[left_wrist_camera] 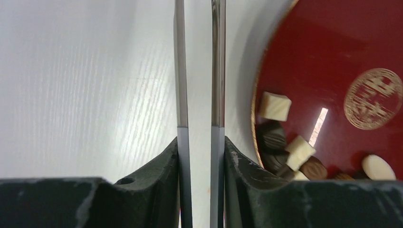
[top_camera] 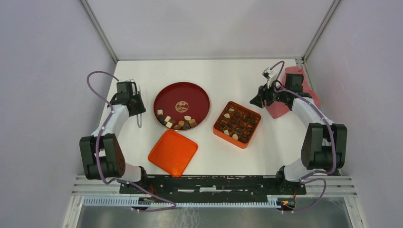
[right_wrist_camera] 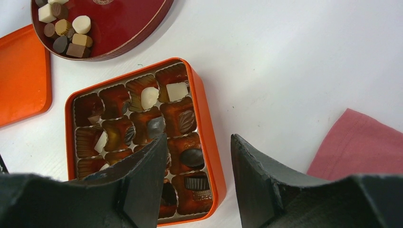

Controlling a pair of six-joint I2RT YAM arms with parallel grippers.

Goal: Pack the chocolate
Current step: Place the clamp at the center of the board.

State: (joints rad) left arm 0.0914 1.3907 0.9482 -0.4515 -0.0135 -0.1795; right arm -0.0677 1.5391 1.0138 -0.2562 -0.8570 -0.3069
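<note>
The chocolate (top_camera: 176,122) is piled at the near side of the round dark red plate (top_camera: 183,85); cream cubes and dark ridged pieces (left_wrist_camera: 274,105) show in the left wrist view. More pieces (right_wrist_camera: 149,96) sit in compartments of the orange box (top_camera: 237,124). My left gripper (top_camera: 138,108) is shut on metal tongs (left_wrist_camera: 180,71), whose two blades run forward over the table, left of the plate; their tips are cut off in the left wrist view. My right gripper (right_wrist_camera: 198,137) is open and empty, hovering at the box's right edge.
The orange lid (top_camera: 172,152) lies flat in front of the plate. A pink cloth (top_camera: 290,90) lies at the far right under the right arm, also seen as pink cloth (right_wrist_camera: 366,142). Grey walls close in the table on three sides.
</note>
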